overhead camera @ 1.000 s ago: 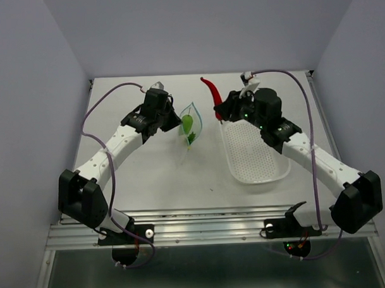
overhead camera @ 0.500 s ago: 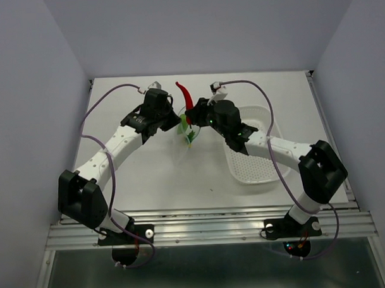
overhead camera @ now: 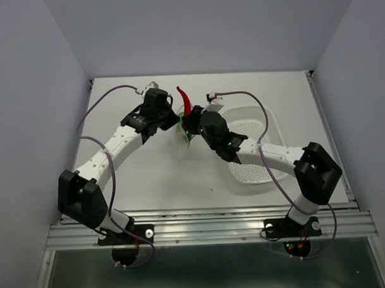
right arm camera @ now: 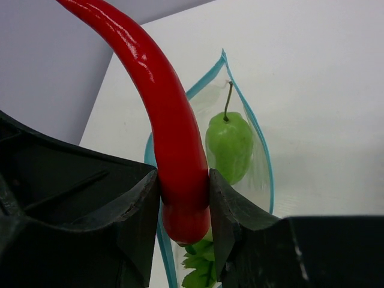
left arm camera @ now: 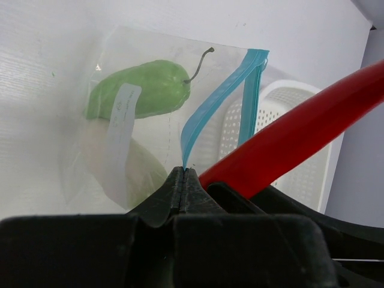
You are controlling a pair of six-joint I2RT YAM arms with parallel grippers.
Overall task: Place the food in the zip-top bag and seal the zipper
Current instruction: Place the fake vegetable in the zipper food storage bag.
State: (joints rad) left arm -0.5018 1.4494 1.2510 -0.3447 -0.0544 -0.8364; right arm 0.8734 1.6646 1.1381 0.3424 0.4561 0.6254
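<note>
The clear zip-top bag (left arm camera: 132, 114) stands open, its light blue zipper (left arm camera: 207, 108) spread in a loop (right arm camera: 264, 156). Inside lie the green cucumber-like piece (right arm camera: 230, 146), also in the left wrist view (left arm camera: 144, 89), and the radish's green leaves (right arm camera: 201, 267). My left gripper (left arm camera: 183, 171) is shut on the zipper edge and holds the bag up. My right gripper (right arm camera: 183, 198) is shut on the red chili (right arm camera: 171, 132), whose lower tip hangs over the bag's mouth. In the top view the chili (overhead camera: 185, 100) sticks up between both grippers, the left (overhead camera: 176, 121) and the right (overhead camera: 190, 122).
The white perforated basket (overhead camera: 256, 157) lies on the table right of the bag, under my right arm. It shows behind the bag in the left wrist view (left arm camera: 288, 132). The enclosure walls stand on both sides.
My right gripper has carried the chili left from over the basket to the bag's mouth. The left gripper has held the bag in place.
</note>
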